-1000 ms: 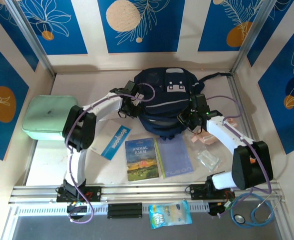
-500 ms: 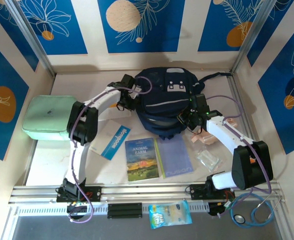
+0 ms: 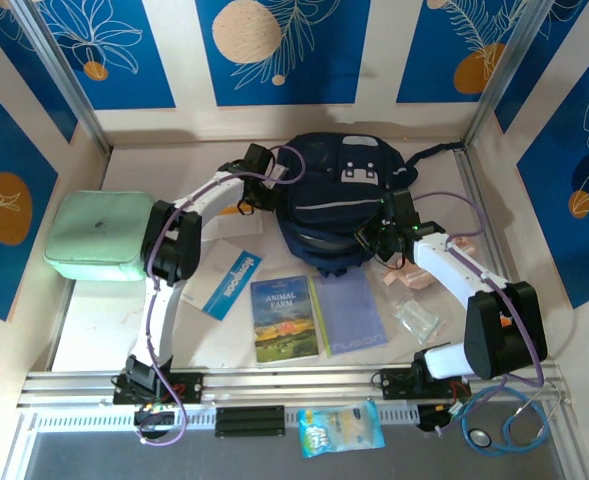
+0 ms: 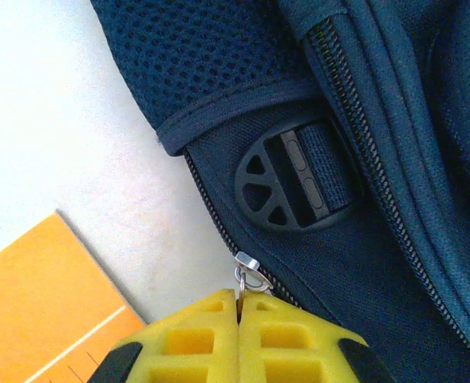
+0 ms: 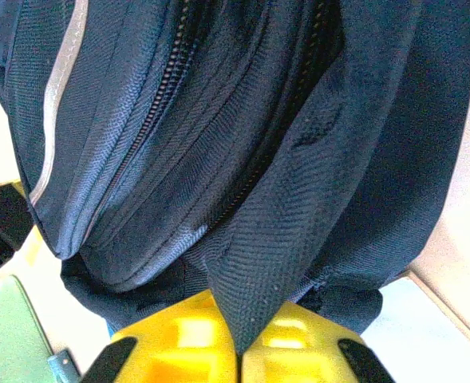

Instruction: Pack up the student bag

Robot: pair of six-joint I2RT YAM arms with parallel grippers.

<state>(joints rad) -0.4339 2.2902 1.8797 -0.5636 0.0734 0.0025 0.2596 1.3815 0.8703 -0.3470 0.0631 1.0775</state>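
Seen from above, the student bag [image 3: 334, 200] lies at the far middle of the table [image 3: 104, 325], with the left gripper [image 3: 270, 186] at its left flank and the right gripper [image 3: 377, 238] at its right. An Animal Farm paperback [image 3: 286, 318] and a blue notebook [image 3: 354, 312] lie unpacked just in front. The left wrist camera finds yellow fingers [image 4: 191, 343] pinched tight on a small metal zipper pull [image 4: 249, 279], near an orange pad [image 4: 43, 307]. On the right wrist camera, the gripper clamps a fold of the bag's navy fabric. Opening the bag appears to be the step in hand. Next, the left gripper likely must let go of the pull while the right side braces.
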